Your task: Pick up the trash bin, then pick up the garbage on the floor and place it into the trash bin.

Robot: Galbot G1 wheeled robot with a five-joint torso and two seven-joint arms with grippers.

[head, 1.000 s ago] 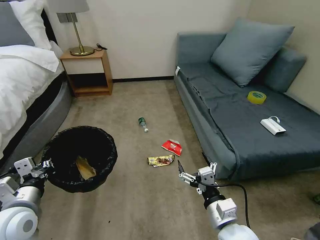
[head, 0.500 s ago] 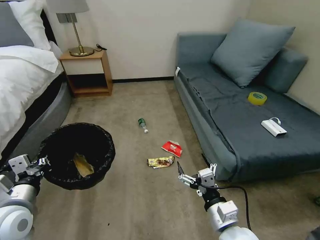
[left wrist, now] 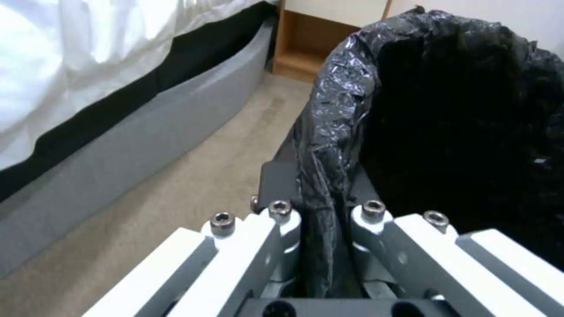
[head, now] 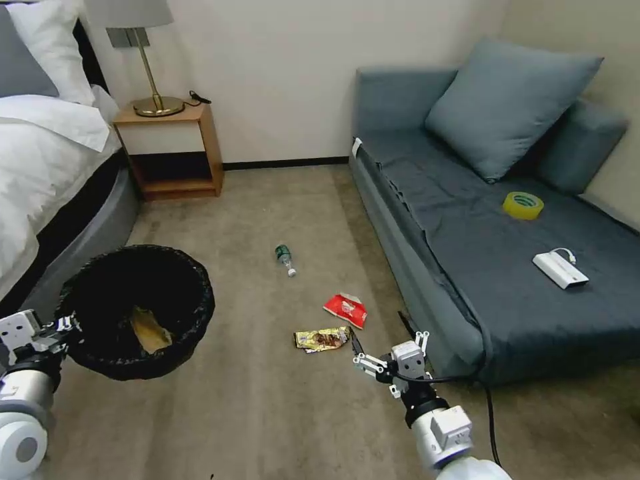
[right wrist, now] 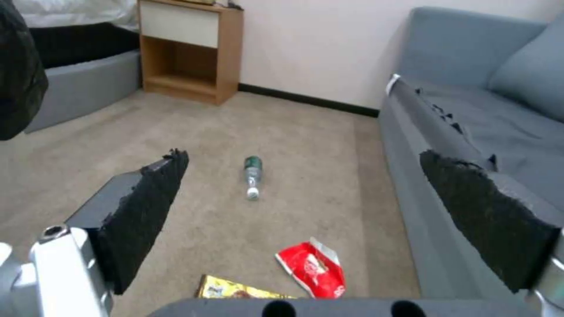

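Note:
The trash bin (head: 195, 287), lined with a black bag, hangs just above the carpet at the left. My left gripper (head: 65, 327) is shut on its rim; the wrist view shows the fingers (left wrist: 282, 220) pinching the bag edge (left wrist: 335, 132). A brown pouch (head: 148, 330) lies inside. On the floor lie three pieces of garbage: a small bottle (head: 285, 258) (right wrist: 253, 176), a red-and-white packet (head: 345, 309) (right wrist: 311, 266) and a gold wrapper (head: 322, 339) (right wrist: 235, 290). My right gripper (head: 377, 330) (right wrist: 314, 207) hovers open just right of the wrapper, holding nothing.
A grey sofa (head: 427, 287) borders the litter on the right, carrying a cushion (head: 510, 100), a yellow tape roll (head: 523, 205) and a white box with cable (head: 560, 269). The bed (head: 47, 173) and a nightstand (head: 170, 150) stand at the left. Open carpet lies between.
The head view has shifted slightly. My left arm has carried the bin a little to the left. The right gripper stays open and sits slightly nearer the gold wrapper.

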